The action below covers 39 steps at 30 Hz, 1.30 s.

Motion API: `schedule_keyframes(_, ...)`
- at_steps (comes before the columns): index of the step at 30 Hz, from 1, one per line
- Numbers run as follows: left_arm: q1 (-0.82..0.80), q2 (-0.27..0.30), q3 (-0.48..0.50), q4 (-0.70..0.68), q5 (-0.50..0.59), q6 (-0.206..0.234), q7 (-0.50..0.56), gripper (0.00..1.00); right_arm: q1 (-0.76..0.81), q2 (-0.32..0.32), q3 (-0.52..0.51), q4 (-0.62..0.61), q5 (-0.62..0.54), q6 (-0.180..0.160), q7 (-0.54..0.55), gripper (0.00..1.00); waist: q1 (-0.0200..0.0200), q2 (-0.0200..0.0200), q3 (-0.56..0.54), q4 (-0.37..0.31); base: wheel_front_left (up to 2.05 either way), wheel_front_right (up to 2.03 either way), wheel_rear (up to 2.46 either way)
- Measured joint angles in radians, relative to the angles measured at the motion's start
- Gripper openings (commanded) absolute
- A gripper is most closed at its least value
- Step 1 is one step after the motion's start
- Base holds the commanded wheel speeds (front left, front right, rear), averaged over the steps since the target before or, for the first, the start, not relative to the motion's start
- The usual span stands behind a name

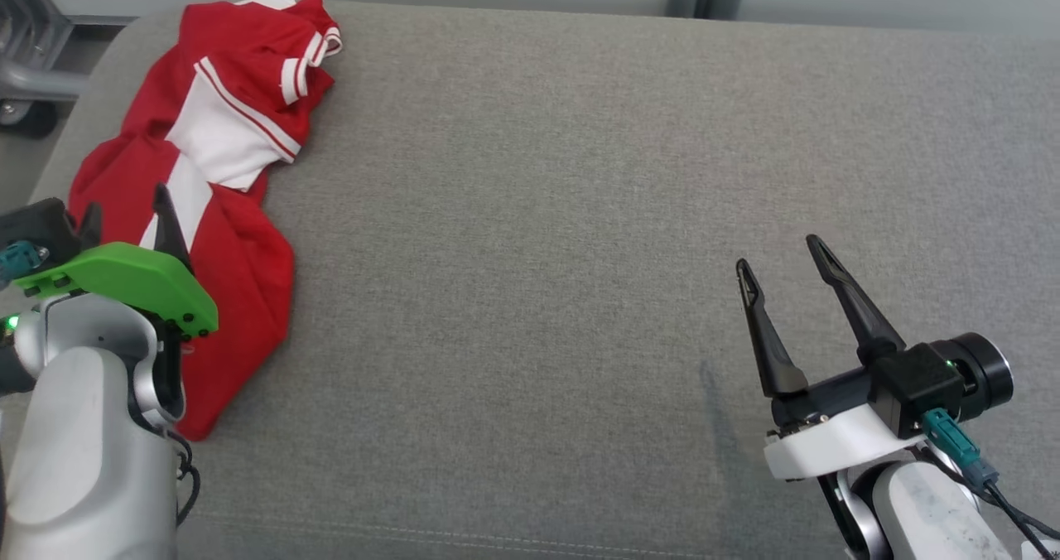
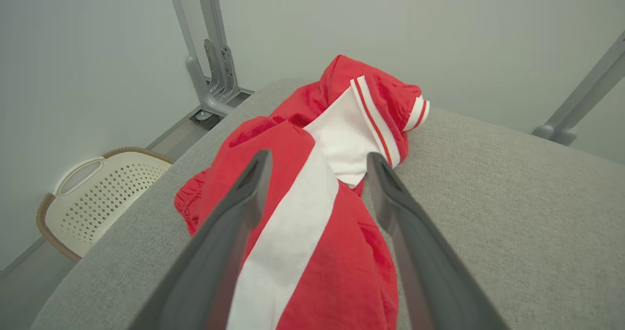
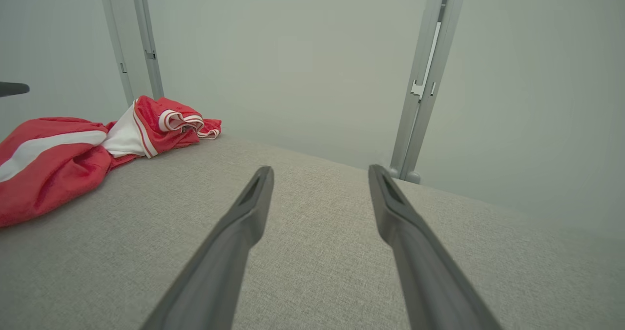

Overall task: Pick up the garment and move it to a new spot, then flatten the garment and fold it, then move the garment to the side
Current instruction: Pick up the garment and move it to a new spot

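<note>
Both the left pincer (image 1: 126, 204) and the right pincer (image 1: 777, 251) are held spread, empty; the crumpled red-and-white garment (image 1: 224, 129) is laid at the grey bench's (image 1: 538, 212) far left, beneath the left pincer.

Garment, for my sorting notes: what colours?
The garment is red with a broad white stripe and striped trim; left wrist view shows it best.

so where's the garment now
In the head view the garment lies crumpled at the far left of the grey surface, beneath the open left gripper.
</note>
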Motion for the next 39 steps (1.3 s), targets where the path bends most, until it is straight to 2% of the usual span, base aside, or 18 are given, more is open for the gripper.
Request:
schedule_keyframes(3, -0.029, 0.017, 0.013, 0.044, 0.023, 0.003, 0.013, 1.0, -0.016, -0.005, 0.001, -0.007, 0.0, 0.007, 0.0, 1.0, 0.0, 0.0, 0.032, -0.026, 0.0, 0.0, 0.0)
schedule_keyframes(11, -0.092, 0.017, 0.016, 0.151, 0.073, 0.007, 0.061, 1.0, -0.059, -0.005, 0.003, -0.02, -0.003, 0.016, 0.0, 1.0, 0.0, 0.0, 0.124, -0.08, 0.0, 0.0, 0.0)
schedule_keyframes(14, -0.115, 0.019, 0.047, 0.2, 0.114, 0.007, 0.064, 1.0, -0.076, -0.005, 0.003, -0.024, -0.003, 0.016, 0.0, 1.0, 0.0, 0.0, 0.156, -0.093, 0.0, 0.0, 0.0)
schedule_keyframes(19, -0.148, 0.03, 0.092, 0.278, 0.169, 0.007, 0.079, 1.0, -0.096, -0.005, 0.003, -0.025, -0.005, 0.016, 0.0, 1.0, 0.0, 0.0, 0.199, -0.107, 0.0, 0.0, 0.0)
schedule_keyframes(28, -0.2, 0.019, 0.144, 0.369, 0.243, 0.007, 0.086, 1.0, -0.108, -0.005, 0.004, -0.015, -0.004, 0.017, 0.0, 1.0, 0.0, 0.0, 0.222, -0.112, 0.0, 0.0, 0.0)
schedule_keyframes(29, -0.205, 0.016, 0.147, 0.373, 0.248, 0.007, 0.086, 0.93, -0.108, -0.005, 0.004, -0.013, -0.004, 0.017, 0.0, 1.0, 0.0, 0.0, 0.223, -0.112, 0.0, 0.0, 0.0)
schedule_keyframes(30, -0.211, 0.013, 0.15, 0.379, 0.253, 0.007, 0.085, 0.37, -0.108, -0.005, 0.005, -0.011, -0.004, 0.017, 0.0, 1.0, 0.0, 0.0, 0.223, -0.112, 0.0, 0.0, 0.0)
schedule_keyframes(31, -0.218, 0.011, 0.153, 0.387, 0.255, 0.007, 0.08, 0.0, -0.109, -0.004, 0.005, -0.008, -0.004, 0.017, 0.0, 1.0, 0.0, 0.0, 0.222, -0.112, 0.0, 0.0, 0.0)
schedule_keyframes(39, -0.237, -0.012, 0.151, 0.408, 0.278, 0.007, 0.015, 0.0, -0.127, 0.002, -0.003, 0.005, 0.001, 0.016, 0.0, 1.0, 0.0, 0.0, 0.195, -0.107, 0.0, 0.0, 0.0)
